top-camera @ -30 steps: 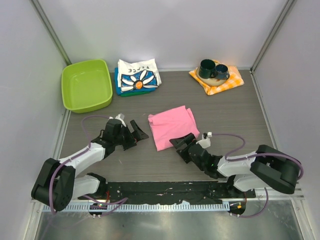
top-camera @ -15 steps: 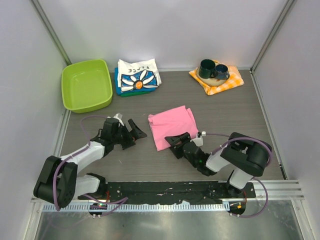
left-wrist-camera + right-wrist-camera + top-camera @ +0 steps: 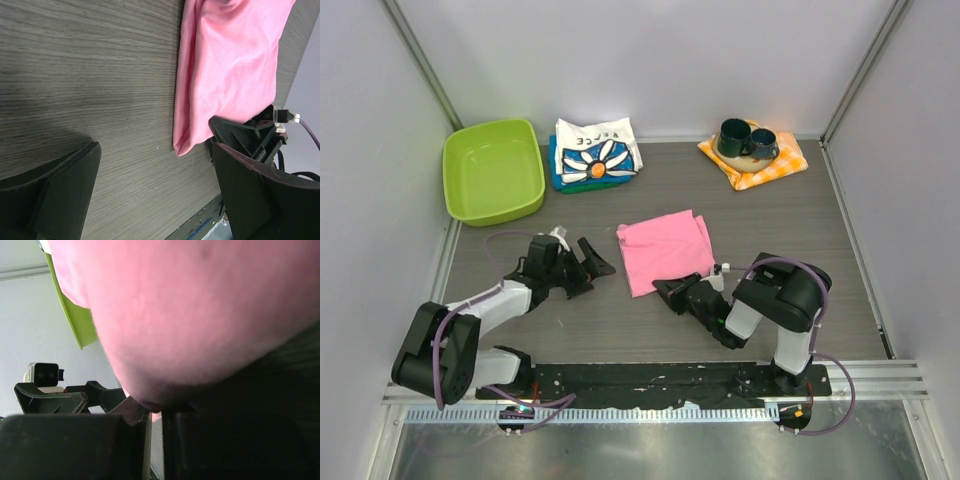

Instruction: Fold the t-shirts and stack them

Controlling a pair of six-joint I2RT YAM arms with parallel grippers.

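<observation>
A plain pink t-shirt (image 3: pixel 665 250) lies flat mid-table, folded to a rough square. My right gripper (image 3: pixel 670 292) sits low at its near edge. In the right wrist view, the pink cloth (image 3: pixel 200 305) fills much of the upper frame and a fold of it is pinched between the nearly closed fingers of the right gripper (image 3: pixel 155 415). My left gripper (image 3: pixel 597 262) hangs open just left of the shirt, holding nothing. The left wrist view shows the same left gripper (image 3: pixel 155 185) spread wide over bare table, short of the pink t-shirt's corner (image 3: pixel 230 65). A white daisy-print t-shirt (image 3: pixel 597 150) tops a blue-green folded pile (image 3: pixel 560 178) at the back.
A lime green basin (image 3: pixel 493 170) stands at the back left. An orange-and-white checked cloth (image 3: pixel 765 168) with two dark mugs (image 3: pixel 748 140) lies at the back right. Grey walls enclose the table on three sides.
My right gripper has closed from wide open onto the near edge of the pink t-shirt, and the right arm's elbow has swung in leftward. The left gripper has hardly moved.
</observation>
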